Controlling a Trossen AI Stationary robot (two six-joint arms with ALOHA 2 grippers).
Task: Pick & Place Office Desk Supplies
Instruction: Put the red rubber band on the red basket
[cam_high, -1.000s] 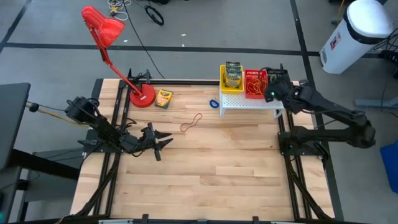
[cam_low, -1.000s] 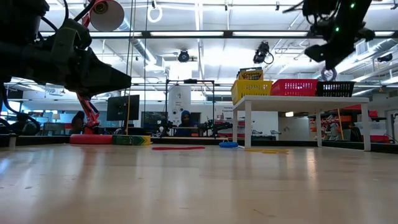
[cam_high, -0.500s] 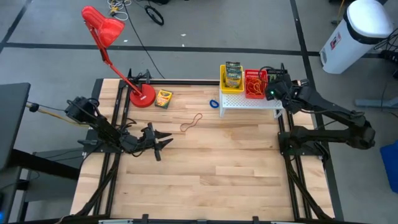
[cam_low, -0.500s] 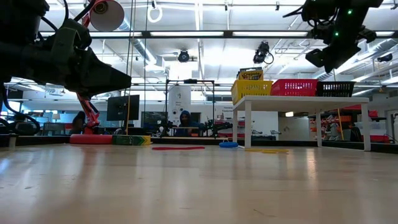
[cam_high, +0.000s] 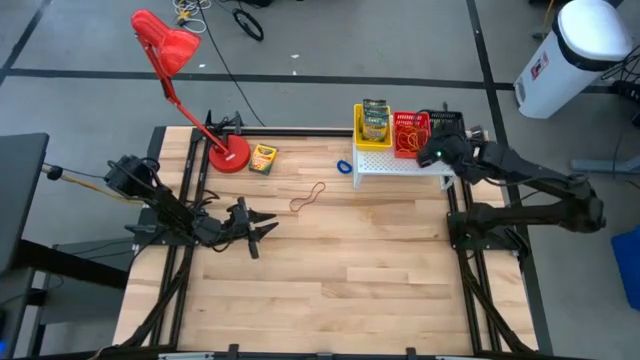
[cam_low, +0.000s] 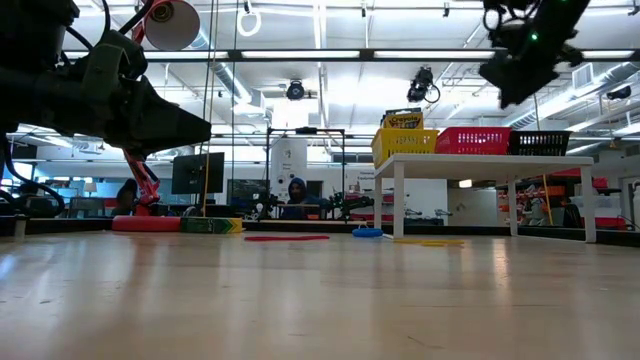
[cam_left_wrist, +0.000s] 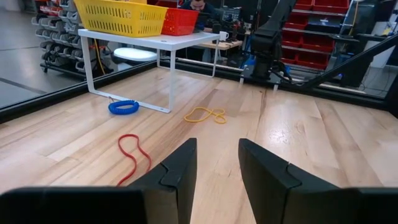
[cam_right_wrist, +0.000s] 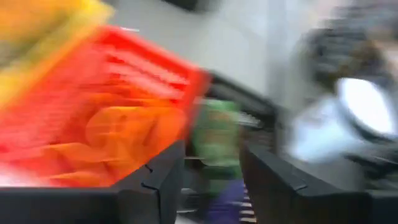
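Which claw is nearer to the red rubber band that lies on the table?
The left claw. It hovers just short of the red rubber band, jaws open. The right claw is farther off, above the black basket on the white shelf.

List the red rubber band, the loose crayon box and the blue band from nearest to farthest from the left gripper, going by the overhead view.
From the left gripper:
1. Red rubber band, mid-table, just ahead of it.
2. Loose crayon box, beside the lamp base.
3. Blue band, at the white shelf's foot, farthest.

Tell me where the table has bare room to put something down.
The table is bare in front of the left gripper and red band. Crowded: the far edge, with lamp base, crayon box and white shelf.
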